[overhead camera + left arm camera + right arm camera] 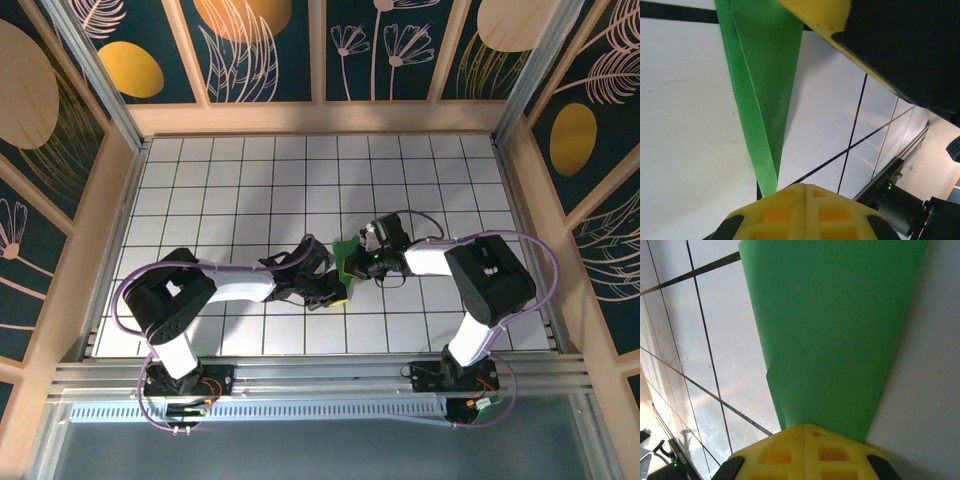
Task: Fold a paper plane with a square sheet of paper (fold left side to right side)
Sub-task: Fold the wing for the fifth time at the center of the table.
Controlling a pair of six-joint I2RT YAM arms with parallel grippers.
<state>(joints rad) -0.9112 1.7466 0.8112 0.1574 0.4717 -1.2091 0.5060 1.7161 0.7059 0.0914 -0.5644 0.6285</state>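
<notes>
**Green paper lies under two closed grippers at mid-table**

Yellow pads pressed together, the left gripper (805, 196) has its jaws closed. A narrow, layered strip of the green paper (762, 100) runs down and slips out of sight beneath its tips. The right gripper (805, 436) is closed the same way, its tips over the narrow end of a broad green wedge that fans away from it. Neither wrist view shows paper caught between the pads themselves.

In the left wrist view, a second yellow pad (822, 15) on a black body crowds the upper right corner and covers the paper's far end. The same view shows the paper's doubled edge, while the right wrist view shows a wide flat face with a small step along its left side.

From above, the two wrists meet nose to nose and hide most of the paper, leaving a small green patch between them. Around them are the white tiled table (250, 190), wooden-framed painted panels (260, 50) and a metal rail (300, 375) at the near edge.
</notes>
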